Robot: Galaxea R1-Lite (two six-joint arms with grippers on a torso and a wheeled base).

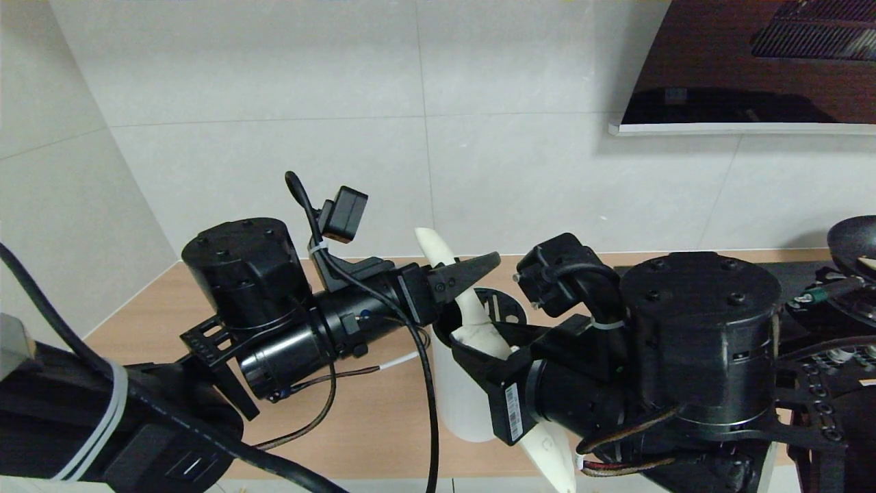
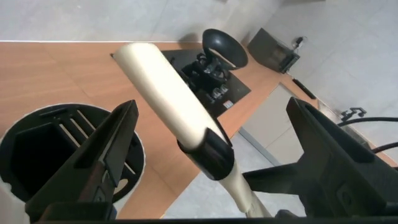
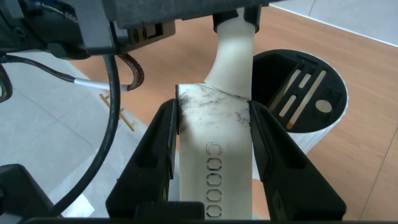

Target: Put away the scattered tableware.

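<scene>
1. Currently the right gripper [image 3: 213,143] is clamping the cream plastic spatula [image 1: 434,250], axis running 11 to 5 o'clock.
2. The left gripper [image 2: 211,106] is straddling its handle, fingers spread, above the white cylindrical holder [image 1: 465,404].

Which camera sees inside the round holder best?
The right wrist view: the holder shows its open slots with sticks inside. The left wrist view has it partly behind the left gripper. The head view shows mainly its white side.
</scene>
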